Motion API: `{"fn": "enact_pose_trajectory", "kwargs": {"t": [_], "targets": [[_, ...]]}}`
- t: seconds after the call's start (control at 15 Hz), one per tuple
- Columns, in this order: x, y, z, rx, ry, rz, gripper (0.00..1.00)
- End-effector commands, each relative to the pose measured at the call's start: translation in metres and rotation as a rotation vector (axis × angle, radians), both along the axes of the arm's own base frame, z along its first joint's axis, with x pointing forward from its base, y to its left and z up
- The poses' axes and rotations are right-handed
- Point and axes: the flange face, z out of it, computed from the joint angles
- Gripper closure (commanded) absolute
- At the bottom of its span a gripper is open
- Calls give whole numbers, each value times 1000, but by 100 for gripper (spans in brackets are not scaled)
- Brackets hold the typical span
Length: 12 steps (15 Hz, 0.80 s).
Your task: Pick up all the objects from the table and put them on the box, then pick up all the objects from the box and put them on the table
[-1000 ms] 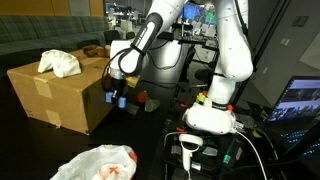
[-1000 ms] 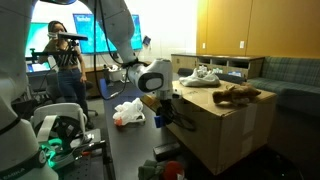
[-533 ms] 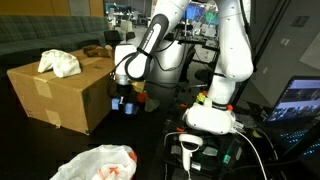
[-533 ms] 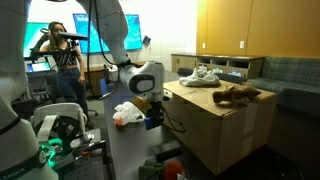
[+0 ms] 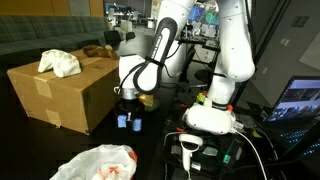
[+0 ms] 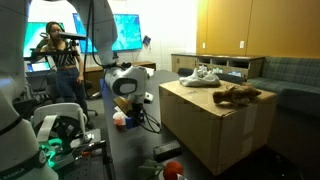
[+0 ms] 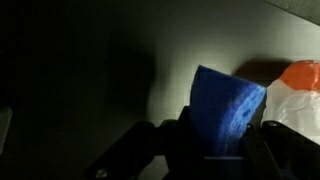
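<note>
Wrist view: a blue square pad, spongy-looking, is seen pinched upright in the claw. The fingers are closed onto its flat faces, w/ only the pad's thickness left between them. A white plastic bag with red print is seen near it, on the black dull-sheen counter.

In an exterior view the bag is found nearest the camera, w/ a white handheld controller on a black base off to its side. Further back the claw is held low over the counter, just beside the large brown cardboard box w/ tape strips. Whether the pad touches the counter cannot be told.

On the box top a cream-white crumpled cloth and a brown lump are seen. A grey-green couch is seen behind.

Handling, as judged: the pad is expected to be light, soft and compressible, neither fragile nor slippery. It is best held across its flat faces near mid-edge, approx. as it is now. Only moderate squeeze is needed, since too much would buckle it. A low release is advised, as a light pad may tip or bounce.
</note>
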Motion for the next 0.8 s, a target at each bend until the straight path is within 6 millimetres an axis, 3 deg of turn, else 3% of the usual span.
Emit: {"fn": "enact_pose_trajectory", "kwargs": {"t": [0.0, 0.13, 0.6, 0.73], "targets": [[-14, 19, -5, 4, -12, -5, 60], [-21, 27, -5, -4, -8, 6, 56], [-37, 40, 9, -29, -27, 6, 3], [-41, 38, 26, -59, -57, -8, 0]]}}
